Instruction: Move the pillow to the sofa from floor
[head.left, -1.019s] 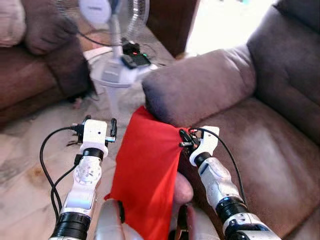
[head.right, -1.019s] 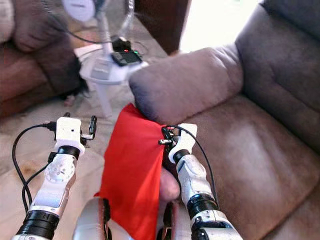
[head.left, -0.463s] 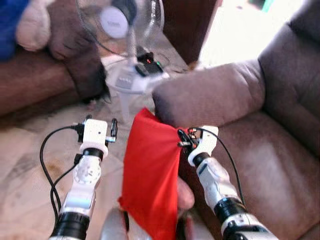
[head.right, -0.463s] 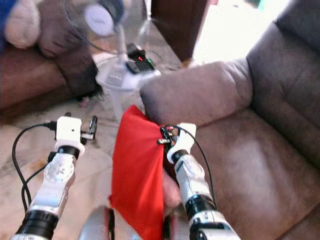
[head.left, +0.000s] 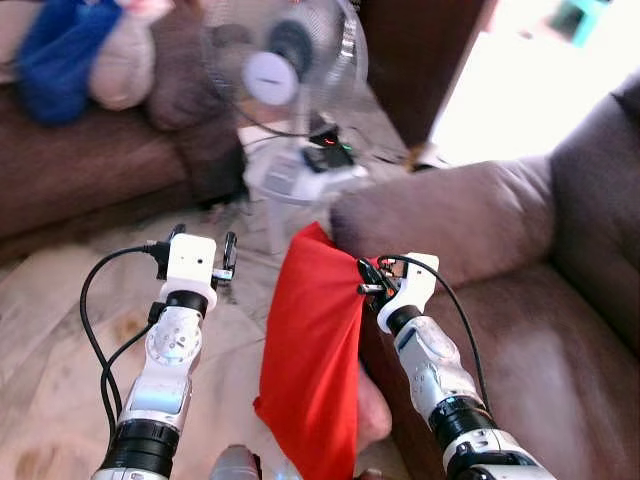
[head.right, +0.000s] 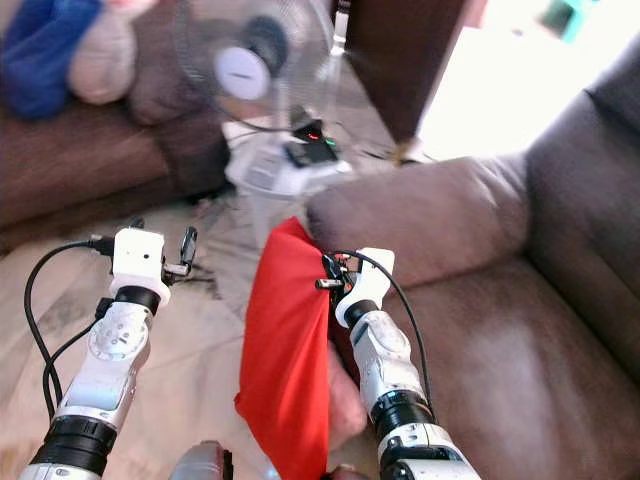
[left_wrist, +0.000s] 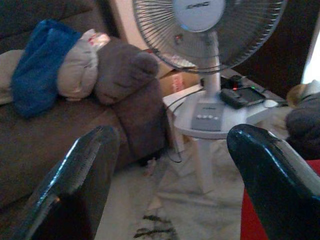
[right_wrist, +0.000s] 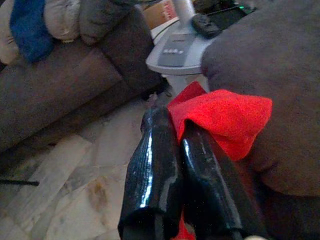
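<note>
Fan (left_wrist: 205, 20) badge unreadable. Our right gripper (head.left: 364, 281) stays clamped on red pillow (head.left: 315, 350) beside sofa (head.left: 520, 300); left gripper (head.left: 205, 262) spread, empty. View swung leftward.

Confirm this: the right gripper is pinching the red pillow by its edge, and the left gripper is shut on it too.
Half right. The right gripper is shut on the red pillow, but the left gripper is open and holds nothing, as the left wrist view shows.
</note>
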